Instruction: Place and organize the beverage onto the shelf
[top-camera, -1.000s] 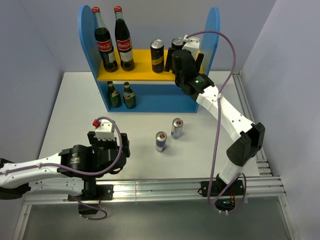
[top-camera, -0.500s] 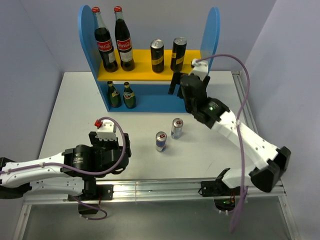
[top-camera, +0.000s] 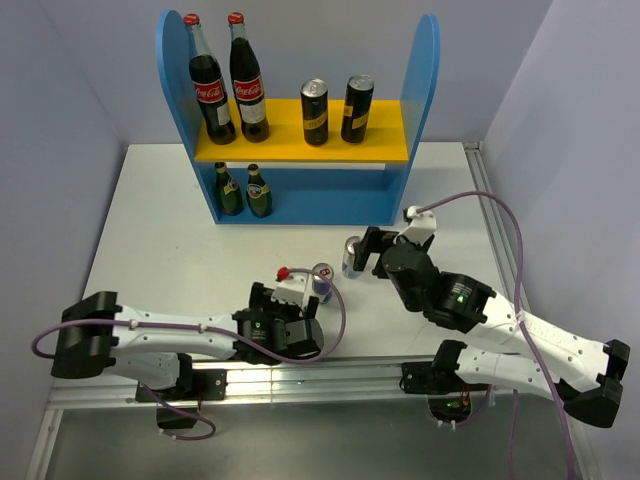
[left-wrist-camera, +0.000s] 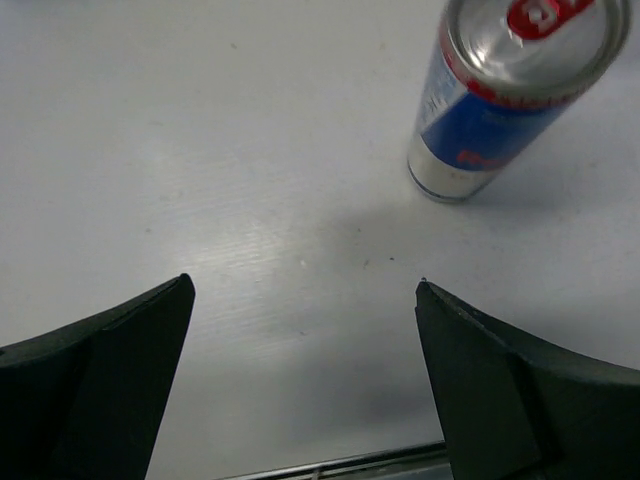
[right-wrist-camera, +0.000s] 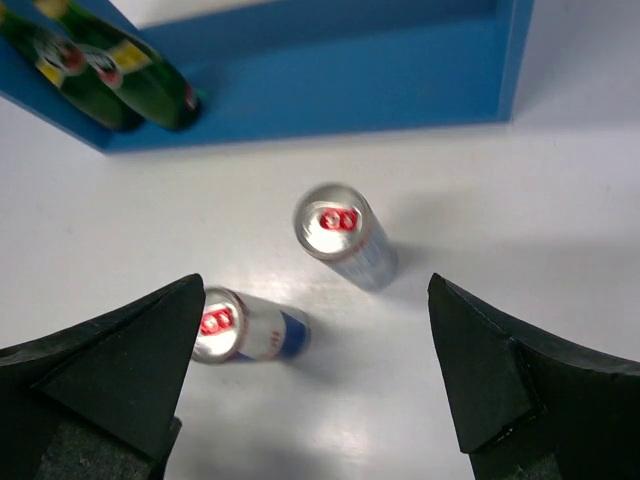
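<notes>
Top view alone shows tall dark cans (top-camera: 314, 112) on the shelf's (top-camera: 428, 60) yellow board (top-camera: 285, 142); right wrist: green bottles (right-wrist-camera: 95, 60) in lower tier (right-wrist-camera: 350, 85), slim cans (right-wrist-camera: 340, 232) on table (right-wrist-camera: 520, 220). Left fingers (left-wrist-camera: 110, 365), right fingers (right-wrist-camera: 115, 365) spread, empty.

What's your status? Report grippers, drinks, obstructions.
Left gripper and right gripper both open, empty. Two slim cans upright on table, not yet shelved; dark cans and green bottles on shelf. Nothing blocking either can.
</notes>
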